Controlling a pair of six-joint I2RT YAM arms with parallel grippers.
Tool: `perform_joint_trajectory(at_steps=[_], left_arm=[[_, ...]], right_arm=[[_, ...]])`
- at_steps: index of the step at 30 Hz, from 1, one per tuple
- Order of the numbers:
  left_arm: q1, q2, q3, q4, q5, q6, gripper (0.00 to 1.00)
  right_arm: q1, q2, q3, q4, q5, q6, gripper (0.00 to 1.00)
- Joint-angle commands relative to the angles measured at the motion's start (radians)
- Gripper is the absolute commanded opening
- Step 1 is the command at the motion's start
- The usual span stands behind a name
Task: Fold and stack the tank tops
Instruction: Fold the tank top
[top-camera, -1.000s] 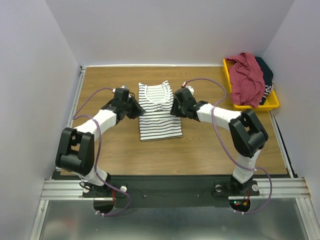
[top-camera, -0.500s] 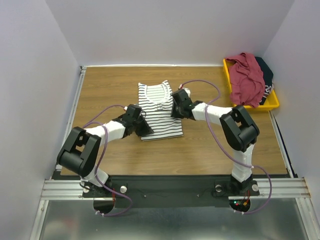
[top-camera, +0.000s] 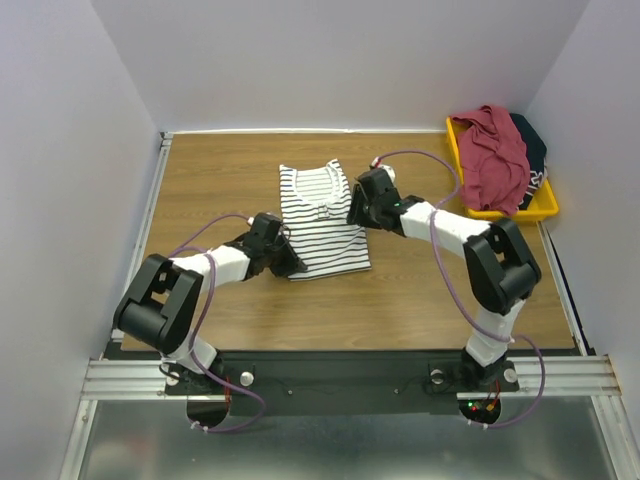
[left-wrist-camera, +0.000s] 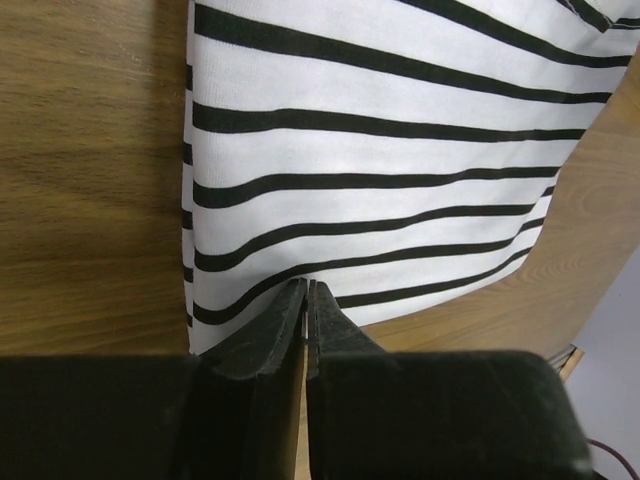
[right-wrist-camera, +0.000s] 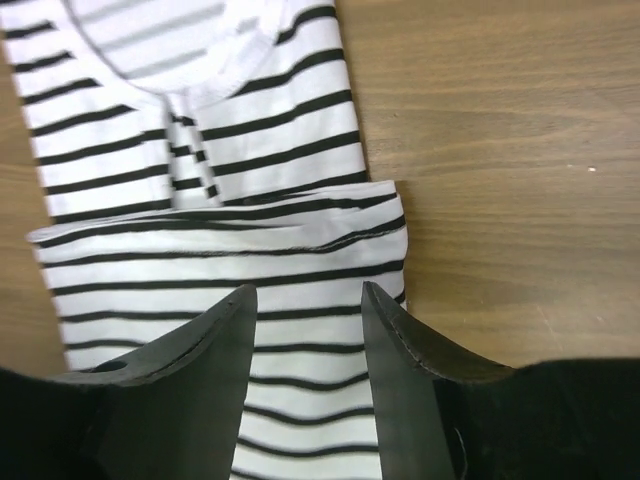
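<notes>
On the wooden tabletop (top-camera: 220, 170), near its middle, the white tank top with thin black stripes (top-camera: 322, 222) lies flat with its scoop neck toward 12 o'clock and its bottom edge toward 6 o'clock. In the right wrist view a layer of it is doubled over the body, with the folded edge running across just below the neckline.

The left tool (top-camera: 290, 268) sits low at the garment's 7 o'clock corner. In its wrist view the fingers (left-wrist-camera: 285, 320) are pressed together with only a hairline between them, and their tips lie over the striped cloth close to its edge. Whether any cloth is caught between them I cannot tell.

The right tool (top-camera: 358, 212) is at the top's 3 o'clock edge. Its fingers (right-wrist-camera: 225, 320) are spread apart over the doubled layer, with stripes showing in the gap. Contact with the cloth cannot be judged.

At the tabletop's 2 o'clock corner, well apart from both tools, a yellow bin (top-camera: 545, 205) holds the maroon-red tank top (top-camera: 495, 155), heaped and spilling over its rim, with the dark tank top (top-camera: 530, 145) behind it.
</notes>
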Motion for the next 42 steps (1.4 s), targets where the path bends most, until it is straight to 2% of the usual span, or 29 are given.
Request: perform_joint_trajectory(at_steps=[1,5,10,16,21,25,28,31,34,35,36,39,42], left_arm=[[0.002,-0.099,0.077,-0.075,-0.033,0.059,0.18],[0.002,-0.165,0.103,-0.147,-0.068,0.077,0.20],[0.000,-0.224,0.057,-0.215,-0.112,0.079,0.20],[-0.001,-0.175,-0.021,-0.173,-0.117,0.079,0.20],[0.002,-0.138,-0.087,-0.135,-0.126,0.068,0.20],[0.011,-0.159,-0.109,-0.133,-0.126,0.062,0.20],[0.026,-0.187,-0.116,-0.156,-0.132,0.071,0.20],[0.043,-0.223,-0.113,-0.190,-0.137,0.086,0.21],[0.043,-0.279,-0.121,-0.206,-0.132,0.089,0.28],[0.042,-0.294,-0.127,-0.207,-0.126,0.085,0.32],[0.043,-0.320,-0.145,-0.193,-0.123,0.080,0.40],[0.042,-0.327,-0.170,-0.157,-0.108,0.066,0.51],[0.043,-0.296,-0.201,-0.112,-0.077,0.051,0.54]], right_arm=[[0.000,-0.172,-0.034,-0.013,-0.001,-0.013,0.53],[0.023,-0.257,-0.146,-0.048,-0.032,0.018,0.52],[0.096,-0.294,-0.313,-0.059,-0.009,0.070,0.52],[0.104,-0.261,-0.396,-0.059,0.009,0.099,0.51],[0.104,-0.304,-0.500,-0.059,0.035,0.133,0.46],[0.104,-0.361,-0.534,-0.057,0.017,0.148,0.45],[0.104,-0.395,-0.535,-0.059,0.017,0.148,0.38],[0.104,-0.415,-0.528,-0.056,-0.006,0.151,0.38],[0.106,-0.442,-0.520,-0.048,-0.008,0.168,0.40],[0.104,-0.448,-0.520,-0.042,-0.005,0.174,0.41],[0.104,-0.459,-0.522,-0.037,0.005,0.186,0.42],[0.104,-0.468,-0.522,-0.019,0.008,0.211,0.48],[0.104,-0.470,-0.512,0.004,0.002,0.232,0.53]])
